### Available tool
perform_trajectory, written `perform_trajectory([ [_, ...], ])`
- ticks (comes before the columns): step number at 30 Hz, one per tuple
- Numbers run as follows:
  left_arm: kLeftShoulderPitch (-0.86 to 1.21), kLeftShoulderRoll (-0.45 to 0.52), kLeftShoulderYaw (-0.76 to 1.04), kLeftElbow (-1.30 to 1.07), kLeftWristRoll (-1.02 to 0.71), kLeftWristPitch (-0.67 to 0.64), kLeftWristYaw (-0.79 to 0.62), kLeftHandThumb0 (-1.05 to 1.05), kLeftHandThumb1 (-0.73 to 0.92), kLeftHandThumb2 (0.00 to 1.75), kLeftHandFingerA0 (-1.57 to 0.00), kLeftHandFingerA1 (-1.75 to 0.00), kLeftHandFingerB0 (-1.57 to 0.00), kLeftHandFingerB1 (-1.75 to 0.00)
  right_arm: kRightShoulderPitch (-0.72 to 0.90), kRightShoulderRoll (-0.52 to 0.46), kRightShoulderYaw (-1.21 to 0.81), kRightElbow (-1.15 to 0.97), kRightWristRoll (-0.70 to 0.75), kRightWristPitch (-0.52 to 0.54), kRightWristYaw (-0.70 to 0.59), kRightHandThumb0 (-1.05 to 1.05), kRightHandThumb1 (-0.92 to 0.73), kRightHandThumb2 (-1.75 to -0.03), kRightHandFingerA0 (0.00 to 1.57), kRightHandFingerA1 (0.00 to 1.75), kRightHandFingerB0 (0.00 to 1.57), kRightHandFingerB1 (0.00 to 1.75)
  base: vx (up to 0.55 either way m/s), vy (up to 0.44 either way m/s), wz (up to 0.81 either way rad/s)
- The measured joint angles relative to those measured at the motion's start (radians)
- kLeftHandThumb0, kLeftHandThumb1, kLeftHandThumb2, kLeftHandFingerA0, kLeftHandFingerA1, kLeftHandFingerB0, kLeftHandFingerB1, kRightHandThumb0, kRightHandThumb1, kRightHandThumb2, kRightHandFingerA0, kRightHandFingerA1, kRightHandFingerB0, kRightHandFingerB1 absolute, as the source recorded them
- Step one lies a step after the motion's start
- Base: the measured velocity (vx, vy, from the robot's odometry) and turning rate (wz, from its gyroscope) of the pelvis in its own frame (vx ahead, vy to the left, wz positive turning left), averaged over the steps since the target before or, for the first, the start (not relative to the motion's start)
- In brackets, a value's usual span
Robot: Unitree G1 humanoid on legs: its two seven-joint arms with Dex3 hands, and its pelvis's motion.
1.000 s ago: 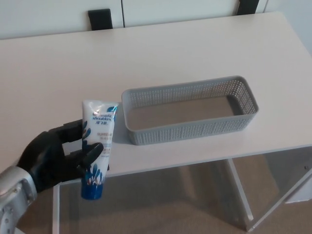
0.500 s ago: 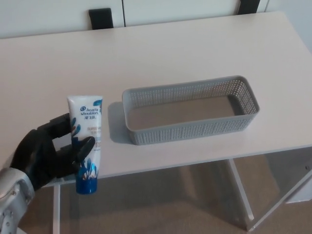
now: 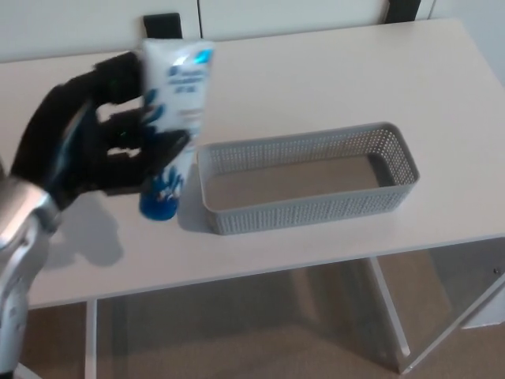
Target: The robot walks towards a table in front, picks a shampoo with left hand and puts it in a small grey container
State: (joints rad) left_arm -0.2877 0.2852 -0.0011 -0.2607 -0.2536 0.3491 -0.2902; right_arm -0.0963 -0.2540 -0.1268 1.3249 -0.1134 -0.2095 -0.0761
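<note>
— What is at the far left?

— One arm, the robot's left: a silver forearm (image 3: 17, 237) rising to one black left hand (image 3: 91, 138). The right hand does not show.

— And its fingers (image 3: 118, 71)?

— They are curled tight round one shampoo tube (image 3: 177, 95). One of them crosses the front of the tube and the others wrap behind it. The hand holds only that one thing.

— How does the tube sit?

— It is nearly upright and a little tilted, with the flat white end up and the blue cap (image 3: 160, 207) down. It is blurred, so I cannot read the print. It is held up above the table (image 3: 316, 79). In the picture the cap falls just beside the left end of the container, outside it.

— How many containers are there?

— One grey container (image 3: 316, 212), a long perforated basket. It lies on the white tabletop to the right of the tube, and its bare floor shows.

— Anything else?

— One shadow (image 3: 87, 237) lies on the tabletop under the hand. There are two dark shapes at the table's far edge, one (image 3: 162, 28) above the hand and one (image 3: 402, 9) toward the right. I cannot tell what they are.
</note>
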Motion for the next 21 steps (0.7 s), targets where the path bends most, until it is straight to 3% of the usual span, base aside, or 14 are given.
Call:
perform_trajectory([
  [3, -0.053, 0.002, -0.064, 0.007, 0.047, 0.000, 0.010, 0.02, 0.79, 0.70, -0.75, -1.56, -0.72, -1.18, 0.004, 0.000, 0.004, 0.000, 0.000, 0.000, 0.000, -0.30, -0.62, -0.58, 0.77, 0.48, 0.63, 0.43, 0.00, 0.000, 0.00],
  [5, -0.096, 0.002, -0.114, 0.028, 0.084, -0.002, 0.017, -0.02, 0.80, 0.63, -0.75, -1.55, -0.69, -1.23, 0.005, 0.001, 0.007, 0.000, -0.001, 0.000, 0.000, -0.30, -0.61, -0.57, 0.78, 0.48, 0.63, 0.43, 0.00, 0.000, 0.00],
  [7, -0.135, 0.001, -0.159, 0.065, 0.117, -0.007, 0.023, -0.08, 0.80, 0.65, -0.72, -1.60, -0.61, -1.41, 0.005, 0.001, 0.008, 0.001, -0.001, 0.000, 0.000, -0.31, -0.62, -0.58, 0.79, 0.48, 0.63, 0.42, 0.00, 0.000, 0.00],
  [11, -0.234, -0.009, -0.261, 0.170, 0.183, -0.012, 0.039, -0.10, 0.78, 0.73, -0.69, -1.65, -0.65, -1.43, 0.004, 0.002, 0.012, 0.001, -0.001, 0.001, 0.000, -0.30, -0.63, -0.58, 0.78, 0.48, 0.62, 0.43, 0.00, 0.000, 0.00],
  [13, -0.290, -0.015, -0.315, 0.236, 0.218, -0.016, 0.048, -0.12, 0.78, 0.72, -0.67, -1.68, -0.62, -1.44, 0.003, 0.002, 0.014, 0.001, -0.001, 0.001, 0.000, -0.31, -0.62, -0.58, 0.79, 0.49, 0.63, 0.42, 0.00, 0.000, 0.00],
  [16, -0.367, -0.020, -0.392, 0.333, 0.269, -0.020, 0.061, -0.17, 0.77, 0.61, -0.67, -1.75, -0.55, -1.63, 0.002, 0.002, 0.016, 0.001, -0.001, 0.001, 0.000, -0.30, -0.63, -0.58, 0.81, 0.50, 0.63, 0.43, 0.00, 0.000, 0.00],
  [21, -0.478, -0.039, -0.506, 0.489, 0.350, -0.040, 0.088, -0.19, 0.74, 0.59, -0.71, -1.75, -0.55, -1.60, 0.006, 0.003, 0.024, 0.001, -0.002, 0.001, 0.000, -0.31, -0.62, -0.57, 0.81, 0.51, 0.66, 0.44, 0.00, 0.000, 0.00],
])
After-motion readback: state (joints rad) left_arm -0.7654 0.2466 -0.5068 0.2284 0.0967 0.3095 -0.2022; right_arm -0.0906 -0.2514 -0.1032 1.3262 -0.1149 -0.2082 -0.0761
